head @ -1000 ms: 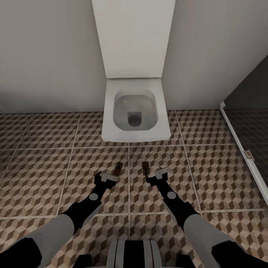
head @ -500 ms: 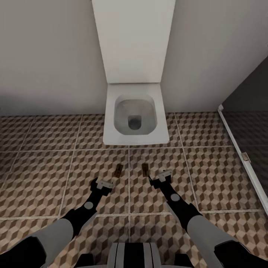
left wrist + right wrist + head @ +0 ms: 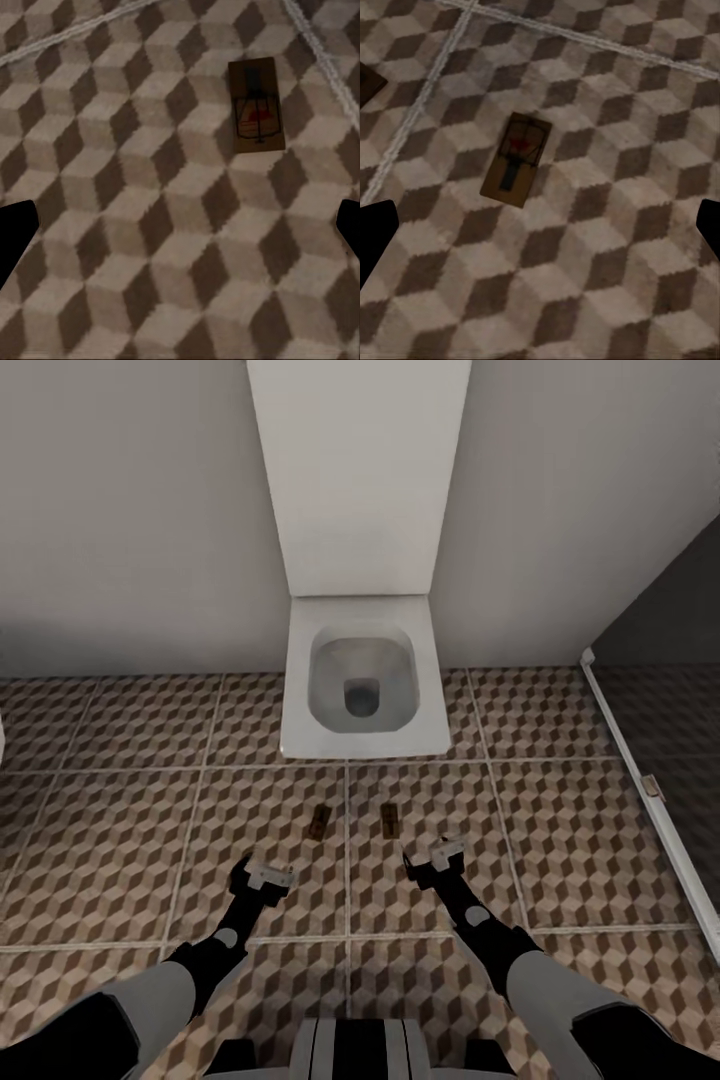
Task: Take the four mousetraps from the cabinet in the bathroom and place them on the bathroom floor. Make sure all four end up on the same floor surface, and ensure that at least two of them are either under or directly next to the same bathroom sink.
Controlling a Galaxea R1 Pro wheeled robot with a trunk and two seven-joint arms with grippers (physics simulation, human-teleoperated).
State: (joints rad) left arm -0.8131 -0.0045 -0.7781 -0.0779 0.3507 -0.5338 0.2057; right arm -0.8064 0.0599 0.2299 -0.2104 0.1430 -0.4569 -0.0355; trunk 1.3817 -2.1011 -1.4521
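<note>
left gripper (image 3: pixel 262 877): empty, fingers spread wide, low over the tiles, near and left of the left trap
right gripper (image 3: pixel 440 856): empty, fingers apart, near and right of the right trap
left mousetrap (image 3: pixel 320 821): flat on the bathroom floor (image 3: pixel 120 830), just left of the central grout line, in front of the toilet (image 3: pixel 363 680); red mark and spring up in the left wrist view (image 3: pixel 256 107)
right mousetrap (image 3: pixel 389 817): flat on the same floor, just right of that grout line, near its twin but not touching; also in the right wrist view (image 3: pixel 517 159)
step in hand (judged): both traps set down and let go; next likely pulling back and heading off for the rest
doing it well: lift both arms straight up and clear before turning the base, no sweeping across the traps; fingers kept apart so nothing snags a spring bar
sink rule (judged): only a white sliver of what looks like the sink in view at the left edge, besides the toilet, so cannot tell whether these two sit next to one
count, mousetraps: two on floor, so two of four unaccounted for here
count, grippers: two
count, toilets: one
far right: dark glass panel with white frame (image 3: pixel 640 780), well apart from the traps
</note>
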